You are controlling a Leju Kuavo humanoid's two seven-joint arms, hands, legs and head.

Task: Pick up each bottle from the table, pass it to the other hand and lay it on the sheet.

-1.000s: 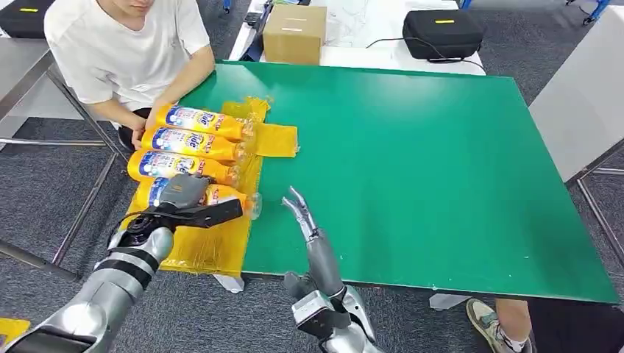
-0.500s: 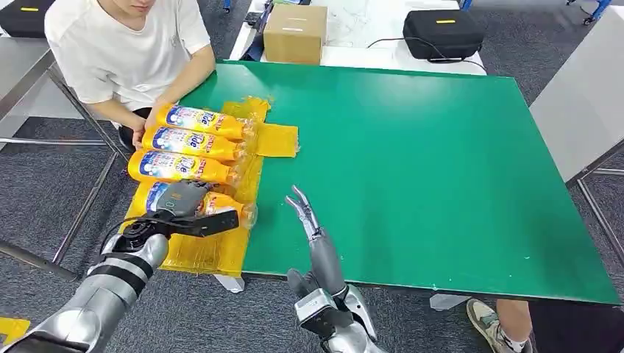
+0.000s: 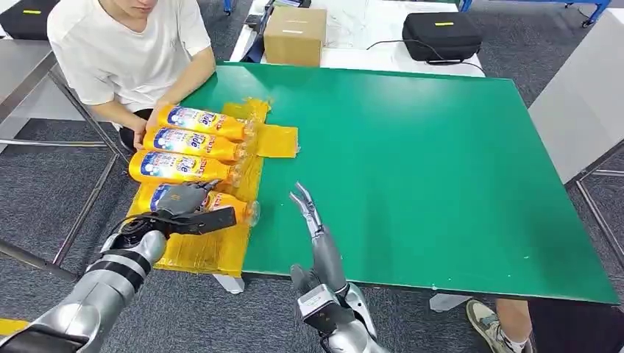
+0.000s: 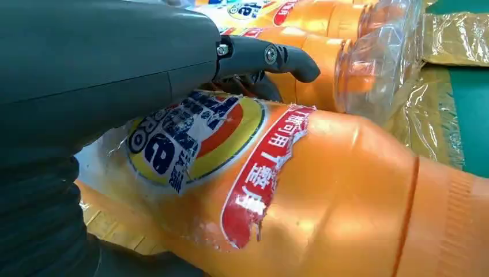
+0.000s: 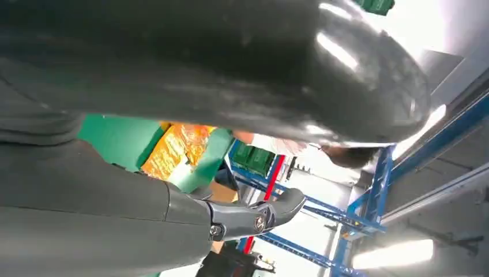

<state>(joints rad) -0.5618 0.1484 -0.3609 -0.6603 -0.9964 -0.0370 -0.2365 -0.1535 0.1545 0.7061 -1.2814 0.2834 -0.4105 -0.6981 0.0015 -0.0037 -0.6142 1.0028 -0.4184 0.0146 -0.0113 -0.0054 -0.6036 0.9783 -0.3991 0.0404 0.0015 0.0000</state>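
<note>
Orange bottles lay in a row on the yellow sheet point(image 3: 213, 246) at the counter's point(image 3: 412, 162) left edge. The left robot hand point(image 3: 188, 209) rested over the nearest bottle point(image 3: 228, 202), fingers around it. The right robot hand point(image 3: 307, 213) hovered empty, fingers apart.

My left arm reaches forward and up from the lower left, and its left hand point(image 3: 188, 209) lies palm-down with the fingers point(image 4: 271, 56) extended and the thumb pointing toward my right. My right arm rises near the centre, forearm upright. The right hand point(image 3: 307, 212) holds nothing, its fingers spread apart, nearly straight, tips pointing forward.
</note>
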